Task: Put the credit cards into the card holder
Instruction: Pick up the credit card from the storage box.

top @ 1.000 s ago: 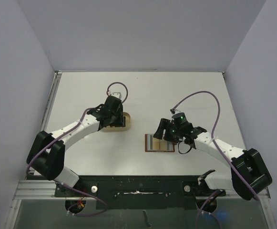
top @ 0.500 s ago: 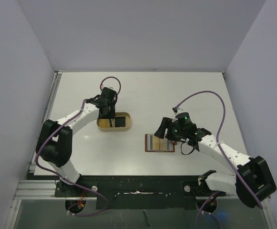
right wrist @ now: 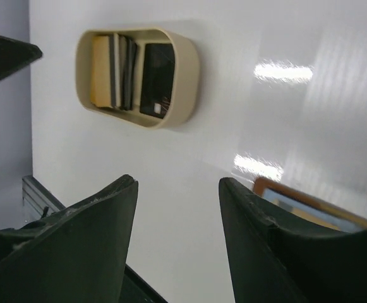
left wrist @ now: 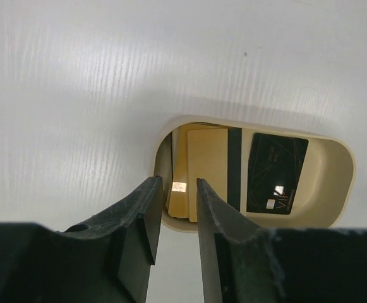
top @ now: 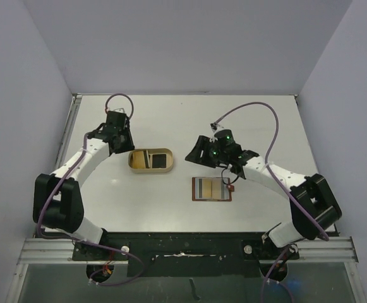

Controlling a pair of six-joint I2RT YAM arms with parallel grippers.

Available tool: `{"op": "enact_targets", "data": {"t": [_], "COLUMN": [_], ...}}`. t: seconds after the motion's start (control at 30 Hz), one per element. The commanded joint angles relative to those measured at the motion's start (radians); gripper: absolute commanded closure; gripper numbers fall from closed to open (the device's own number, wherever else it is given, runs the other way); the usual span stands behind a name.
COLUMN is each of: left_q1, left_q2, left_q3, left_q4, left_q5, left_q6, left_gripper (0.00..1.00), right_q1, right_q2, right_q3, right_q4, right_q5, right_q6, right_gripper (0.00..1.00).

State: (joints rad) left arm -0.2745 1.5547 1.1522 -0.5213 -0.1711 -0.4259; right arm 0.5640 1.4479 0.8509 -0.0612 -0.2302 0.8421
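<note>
Tan tray (top: pixel 132 160) lies apart from card holder (top: pixel 211 189).

The work surface is a flat white table (top: pixel 252 123) with a fine linear texture. Plain pale-lavender panels enclose it on three sides: back wall (top: pixel 189 44), left wall (top: pixel 12 113), right wall (top: pixel 354 95). An aluminium rail (top: pixel 44 254) runs along the near edge. Overhead light leaves bright glare patches (right wrist: pixel 283 72) on the tabletop.

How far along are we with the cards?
Done: nothing I can confirm. The card holder lies open, but I cannot tell whether any card sits in its slots. In hand: nothing; the left jaws and right jaws are both empty. Remaining: at least the tan card and the black card lie in the tray.
</note>
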Motion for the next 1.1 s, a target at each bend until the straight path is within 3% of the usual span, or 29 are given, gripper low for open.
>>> {"op": "enact_targets", "data": {"t": [0.0,0.1,0.37,0.57,1.07], "left_q1": [0.091,0.149,0.208,0.226,0.259], "left_q2": [-0.051,-0.069,-0.104,-0.135,-0.088], "left_q3": [-0.07,-0.118,-0.217,-0.274,-0.276], "left_q4": [0.099,0.147,0.229,0.269,0.287], "left_q5": [0.165,0.279,0.385,0.43,0.529], "left_q6": [-0.043,-0.066,-0.094,-0.107,-0.109], "left_gripper": [0.74,0.76,0.78,0.8,0.81], "right_q1": [0.046,0.081,0.16,0.189,0.208], "right_q2": [0.11,0.207,0.485,0.617,0.742], "right_q3": [0.163,0.261,0.547,0.659,0.7], "right_q4": [0.099,0.101,0.065,0.045,0.102], "right_q5": [0.004,0.011,0.0,-0.031,-0.099], "right_q6": [0.044,0.047,0.023,0.045,0.094], "right_gripper": [0.46,0.47,0.53,0.55,0.6]}}
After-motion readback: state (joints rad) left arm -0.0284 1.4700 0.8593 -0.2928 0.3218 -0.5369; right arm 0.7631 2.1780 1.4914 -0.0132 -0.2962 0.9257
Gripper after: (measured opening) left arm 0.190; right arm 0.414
